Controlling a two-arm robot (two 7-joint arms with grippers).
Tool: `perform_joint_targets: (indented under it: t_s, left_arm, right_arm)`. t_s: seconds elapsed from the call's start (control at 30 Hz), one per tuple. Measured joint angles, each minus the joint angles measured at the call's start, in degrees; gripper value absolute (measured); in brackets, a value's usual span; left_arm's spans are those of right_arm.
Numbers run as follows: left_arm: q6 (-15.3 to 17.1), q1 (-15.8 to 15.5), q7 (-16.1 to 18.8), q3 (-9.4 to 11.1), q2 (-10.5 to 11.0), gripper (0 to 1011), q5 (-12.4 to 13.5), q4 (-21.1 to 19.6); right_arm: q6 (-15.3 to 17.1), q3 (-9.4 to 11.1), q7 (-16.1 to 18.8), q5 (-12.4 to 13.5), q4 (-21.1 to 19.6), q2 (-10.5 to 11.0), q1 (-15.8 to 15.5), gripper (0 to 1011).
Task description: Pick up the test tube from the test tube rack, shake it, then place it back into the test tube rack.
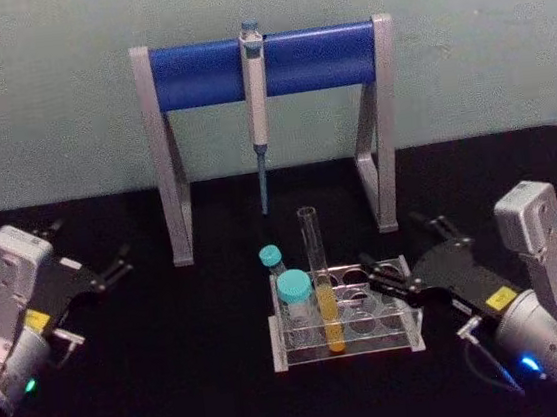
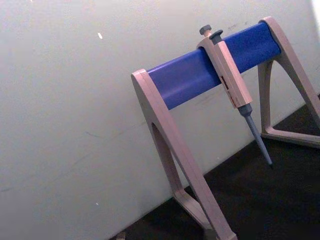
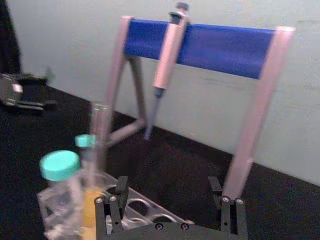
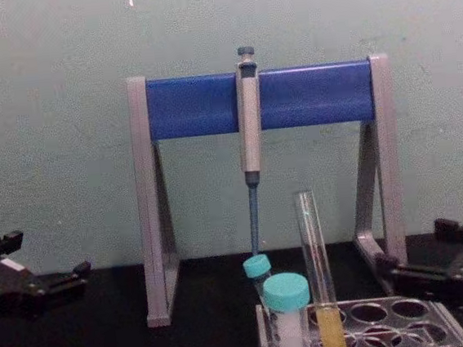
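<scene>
The test tube (image 1: 318, 274) stands upright in the near row of the test tube rack (image 1: 415, 338), left of the middle, with two teal-capped tubes (image 1: 293, 289) just to its left. The right claw (image 1: 391, 239) is spread wide and holds nothing, hovering at the rack's far right corner. The left claw (image 1: 89, 245) is also spread and sits well apart at the far left of the bench (image 1: 177, 381).
</scene>
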Motion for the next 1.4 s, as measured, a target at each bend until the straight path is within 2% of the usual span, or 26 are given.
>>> perform_joint_targets:
  t_s: [0.37,0.6,1.0,1.4]
  left_arm:
    - [0.0,0.0,0.0,0.0,0.0,1001,0.0,0.0]
    - [0.0,0.0,0.0,0.0,0.0,1001,0.0,0.0]
    - [0.0,0.0,0.0,0.0,0.0,1001,0.0,0.0]
    - [0.0,0.0,0.0,0.0,0.0,1002,0.0,0.0]
  right_arm:
    - [1.6,-0.4,6.3,2.7,-1.7,-2.0,0.5,1000]
    - [3.8,-0.6,8.7,3.6,-0.8,-3.7,1.8,1000]
    - [6.4,-0.4,10.7,2.9,2.2,-6.8,5.0,1000]
    - [9.3,-0.1,11.7,2.0,3.3,-8.4,6.7,1000]
